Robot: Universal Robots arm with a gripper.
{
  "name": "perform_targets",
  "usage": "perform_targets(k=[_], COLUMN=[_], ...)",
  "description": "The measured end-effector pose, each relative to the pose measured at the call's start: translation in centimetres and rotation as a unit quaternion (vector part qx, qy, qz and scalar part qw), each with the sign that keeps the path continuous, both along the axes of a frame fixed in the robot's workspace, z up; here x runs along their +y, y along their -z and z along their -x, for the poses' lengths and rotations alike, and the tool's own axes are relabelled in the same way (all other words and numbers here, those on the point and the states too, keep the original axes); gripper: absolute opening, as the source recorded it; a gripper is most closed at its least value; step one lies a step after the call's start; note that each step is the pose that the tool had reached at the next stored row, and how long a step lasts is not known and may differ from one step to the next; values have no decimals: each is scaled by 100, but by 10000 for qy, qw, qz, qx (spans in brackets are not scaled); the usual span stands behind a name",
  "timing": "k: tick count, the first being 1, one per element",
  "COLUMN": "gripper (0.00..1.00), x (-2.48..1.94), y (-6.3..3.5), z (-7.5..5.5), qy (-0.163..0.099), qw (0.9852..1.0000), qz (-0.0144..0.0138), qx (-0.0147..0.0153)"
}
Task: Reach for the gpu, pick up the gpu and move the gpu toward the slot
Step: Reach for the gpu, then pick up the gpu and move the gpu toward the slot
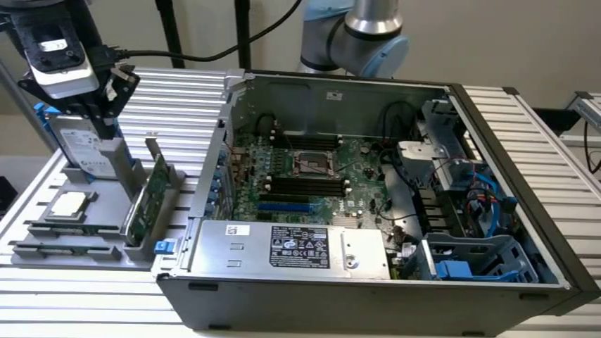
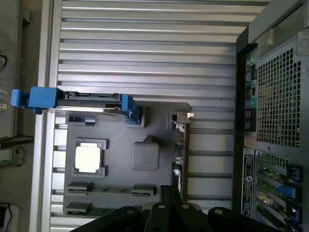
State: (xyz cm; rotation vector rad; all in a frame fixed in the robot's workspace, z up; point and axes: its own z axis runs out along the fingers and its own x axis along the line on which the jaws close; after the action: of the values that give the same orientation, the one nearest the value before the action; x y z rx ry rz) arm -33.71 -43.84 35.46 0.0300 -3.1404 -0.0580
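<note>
The gpu [image 1: 150, 193] stands on its edge in the grey holder [image 1: 89, 246], a green card with its silver bracket [image 1: 150, 151] sticking up. The wrist view has it dark and edge-on [image 2: 179, 152], running along the side of the holder [image 2: 116, 135]. My gripper [image 1: 109, 128] hangs over the holder's back end, just above the hard drive and toward the exterior view's left of the gpu, touching nothing. Its fingers [image 2: 170, 192] are shut together with nothing between them. The blue slots [image 1: 286, 209] lie on the motherboard inside the open case [image 1: 376, 282].
A silver hard drive with blue rails [image 1: 80, 151] [image 2: 89, 99] stands upright under the gripper. A processor chip [image 1: 70, 204] [image 2: 88, 158] and memory sticks [image 1: 66, 229] [image 2: 111, 189] lie in the holder. The case wall [image 2: 275, 121] rises beside the gpu. Ribbed metal table [image 1: 169, 91] all round.
</note>
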Motion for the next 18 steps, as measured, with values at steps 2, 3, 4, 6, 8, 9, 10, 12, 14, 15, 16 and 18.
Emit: perform_targets(k=[2,3,4,6,8,9,10,12,14,15,16,18], gripper=[11,11,11,11,11,11,11,11,11,11,11,11], x=[-34,-51,-65,-89,-93,-93,-93,-93,-93,-93,-93,-93], y=[22,33,43,63,68,67,68,68,68,68,68,68], z=[-38,-59,-78,-117,-128,-128,-128,-130,-130,-130,-129,-130], qy=[0,0,0,0,0,1,1,0,0,0,0,0], qw=[10000,10000,10000,10000,10000,10000,10000,10000,10000,10000,10000,10000], qz=[4,7,10,20,21,22,22,21,21,21,21,21], qx=[-3,-5,-6,-7,-7,-6,-6,-6,-6,-6,-6,-6])
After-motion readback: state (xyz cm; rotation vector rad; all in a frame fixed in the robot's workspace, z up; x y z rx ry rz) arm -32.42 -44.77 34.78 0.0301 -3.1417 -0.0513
